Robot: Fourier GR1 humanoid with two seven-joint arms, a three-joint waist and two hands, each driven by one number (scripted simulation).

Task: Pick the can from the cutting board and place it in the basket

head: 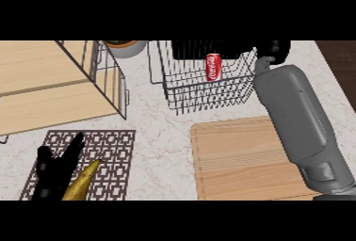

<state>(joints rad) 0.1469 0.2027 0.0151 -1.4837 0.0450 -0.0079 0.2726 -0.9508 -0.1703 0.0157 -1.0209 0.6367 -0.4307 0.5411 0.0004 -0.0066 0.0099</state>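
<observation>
The red can [213, 67] stands upright inside the wire basket [201, 96] at the back of the counter. My right forearm reaches up along the right side, over the wooden cutting board [236, 160]. My right hand [274, 51] sits at the basket's upper right corner, to the right of the can and apart from it; the view's top edge cuts it off. No can is on the cutting board. My left hand [52, 167] rests open at the lower left, fingers up, over a patterned mat [111, 146].
A yellow banana [82, 181] lies on the mat beside my left hand. A second wire rack [104, 75] stands left of the basket, over a wooden surface [42, 89]. A grey pot [126, 47] sits at the back.
</observation>
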